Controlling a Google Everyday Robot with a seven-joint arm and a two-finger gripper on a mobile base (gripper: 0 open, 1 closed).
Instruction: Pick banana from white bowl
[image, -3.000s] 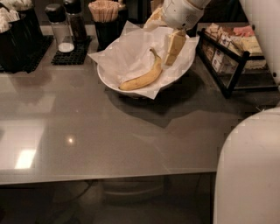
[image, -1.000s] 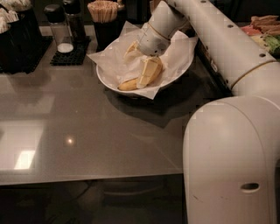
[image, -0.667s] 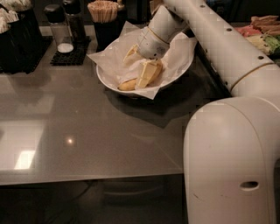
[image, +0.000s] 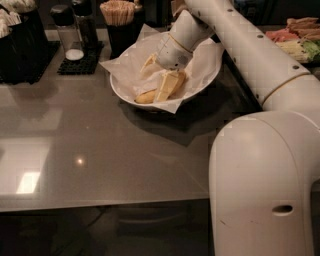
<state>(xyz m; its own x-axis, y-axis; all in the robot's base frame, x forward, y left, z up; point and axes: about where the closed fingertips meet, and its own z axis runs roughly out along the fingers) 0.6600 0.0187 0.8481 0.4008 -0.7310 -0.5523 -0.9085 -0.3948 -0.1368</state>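
Note:
The white bowl (image: 202, 82) stands at the back middle of the grey table, lined with crinkled white paper (image: 122, 65) that hangs over its rim. The yellow banana (image: 144, 96) lies in the bowl's front part, its left end showing and its middle covered. My gripper (image: 157, 75) is down inside the bowl over the banana. It is open: one pale yellow finger (image: 166, 86) is in front of the banana and the other (image: 149, 62) is behind it. The banana rests on the paper.
A black cup of wooden sticks (image: 118, 12) and a shaker (image: 67, 30) on a black mat stand behind the bowl at left. Black holders (image: 17, 30) are at far left. Packets (image: 300, 40) lie at back right. My white base (image: 265, 185) fills the front right.
The gripper has sunk much lower onto the banana; the arm has moved with it, and the bowl is as before.

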